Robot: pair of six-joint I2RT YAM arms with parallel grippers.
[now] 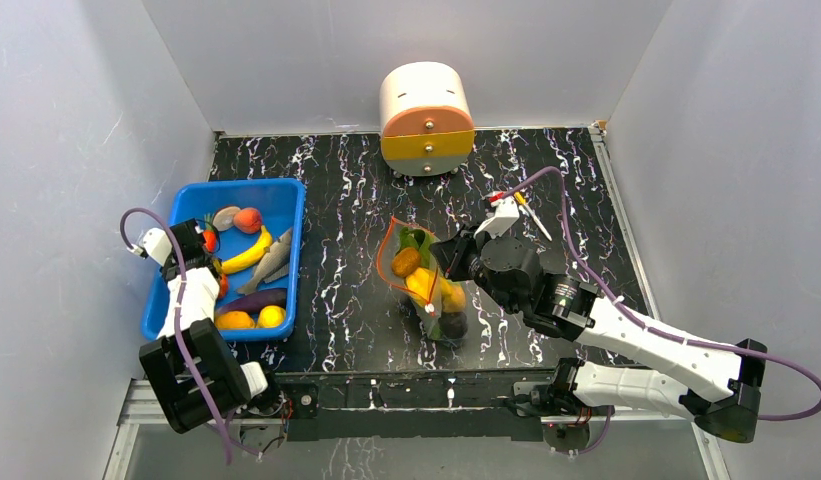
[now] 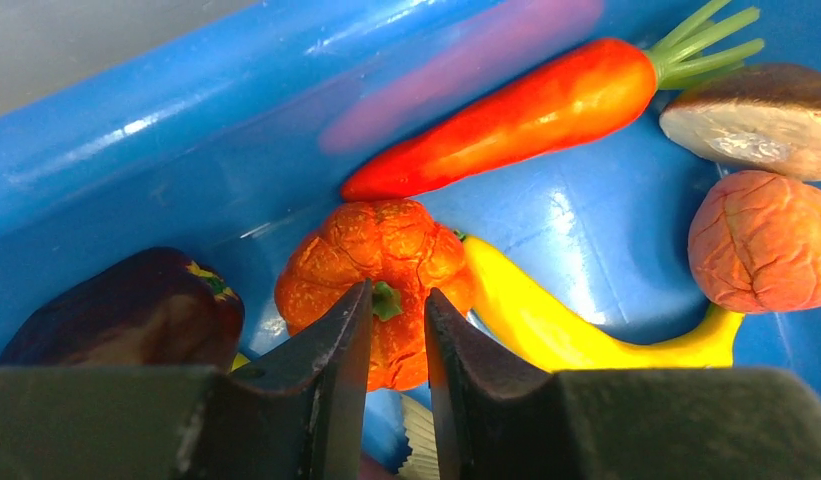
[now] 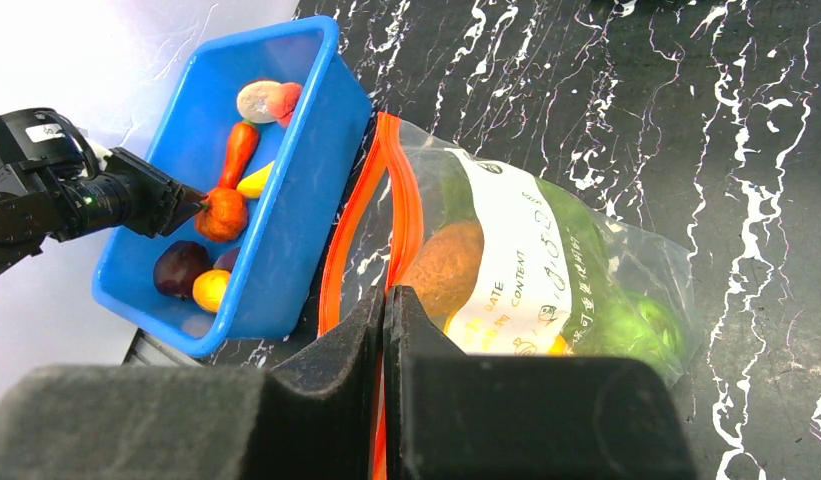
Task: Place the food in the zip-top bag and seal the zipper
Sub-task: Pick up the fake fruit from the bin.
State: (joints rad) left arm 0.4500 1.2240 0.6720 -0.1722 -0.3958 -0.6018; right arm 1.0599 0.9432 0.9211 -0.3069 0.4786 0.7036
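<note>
The zip-top bag [image 1: 432, 300] lies mid-table with its mouth open toward the bin; it also shows in the right wrist view [image 3: 546, 270]. Inside are a brown lump [image 3: 446, 265], a leafy green [image 1: 414, 238], yellow pieces [image 1: 426, 285] and a green ball [image 3: 636, 320]. My right gripper [image 3: 385, 295] is shut on the red-orange zipper strip [image 3: 361, 215] at the mouth. My left gripper [image 2: 396, 295] is down in the blue bin, its jaws a narrow gap apart, either side of the green stem of an orange pumpkin [image 2: 386, 240].
The blue bin [image 1: 286, 200] at the left holds a carrot [image 2: 526, 105], a yellow banana [image 2: 546, 320], a dark purple fruit [image 2: 126, 310], a peach [image 2: 761, 240], a mushroom [image 2: 756, 125] and more. A cream and orange drawer cabinet [image 1: 426, 118] stands at the back. White walls close three sides.
</note>
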